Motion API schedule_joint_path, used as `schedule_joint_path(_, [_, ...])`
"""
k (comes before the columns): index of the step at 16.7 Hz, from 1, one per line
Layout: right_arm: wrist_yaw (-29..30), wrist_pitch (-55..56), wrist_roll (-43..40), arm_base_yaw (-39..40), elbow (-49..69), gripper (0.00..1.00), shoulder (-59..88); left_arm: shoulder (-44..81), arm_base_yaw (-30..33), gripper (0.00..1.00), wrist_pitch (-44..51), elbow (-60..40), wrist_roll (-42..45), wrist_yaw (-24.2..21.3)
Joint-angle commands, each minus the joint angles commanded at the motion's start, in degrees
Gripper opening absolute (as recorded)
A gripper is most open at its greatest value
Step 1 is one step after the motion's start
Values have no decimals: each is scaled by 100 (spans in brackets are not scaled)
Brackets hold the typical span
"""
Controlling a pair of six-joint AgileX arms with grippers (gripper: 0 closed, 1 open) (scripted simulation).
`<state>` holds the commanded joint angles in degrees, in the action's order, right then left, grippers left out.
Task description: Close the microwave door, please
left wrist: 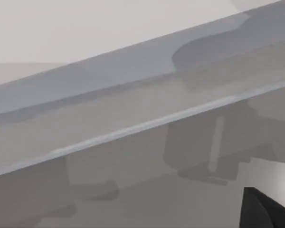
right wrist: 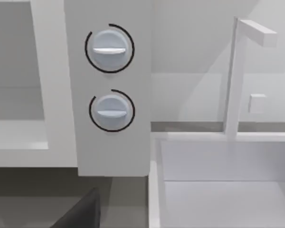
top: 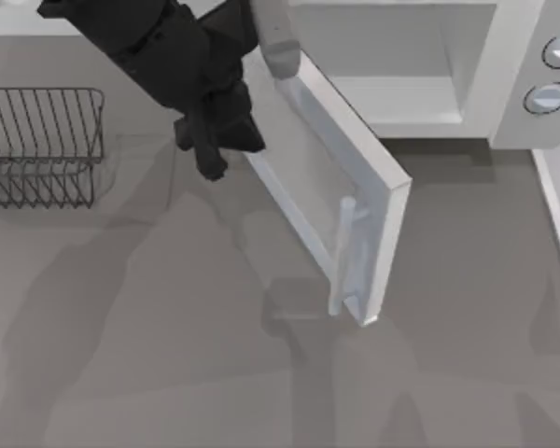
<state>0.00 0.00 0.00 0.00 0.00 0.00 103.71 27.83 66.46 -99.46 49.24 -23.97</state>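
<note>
At the back of the counter (top: pixel 168 373), toward the top view's right, stands the microwave (top: pixel 518 70), its pale cavity exposed and its two round knobs (right wrist: pixel 109 78) facing front. The microwave door (top: pixel 331 201) hangs open at a slant, hinged at the cavity's left side and swung out over the counter, its vertical bar handle (top: pixel 343 252) near the free end. The left claw (top: pixel 210 140) sits just beside the door's outer face, up near the hinge end, and the left wrist view looks closely along the translucent panel. Whether its fingers are spread or pinched I cannot tell, and I cannot tell whether it actually touches the panel. A dark wire rack (top: pixel 42 145) rests at the counter's left, well apart from the work.

The step in hand looks like pushing the door shut, with a good part of the swing left. To do it well, I judge the claw should press flat on the outer face and follow the door's arc toward the cavity. Contact farther out, nearer the handle, would give more leverage and less chance of slipping along the smooth panel. The push should run until the door seats flush. The right arm appears parked at the right, its wrist camera facing the knob panel.
</note>
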Motion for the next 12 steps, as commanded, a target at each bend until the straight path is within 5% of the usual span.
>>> schedule_joint_path(12, [0, 0, 0, 0, 0, 100, 0, 210, 318, 0, -80, -264, -333, 104])
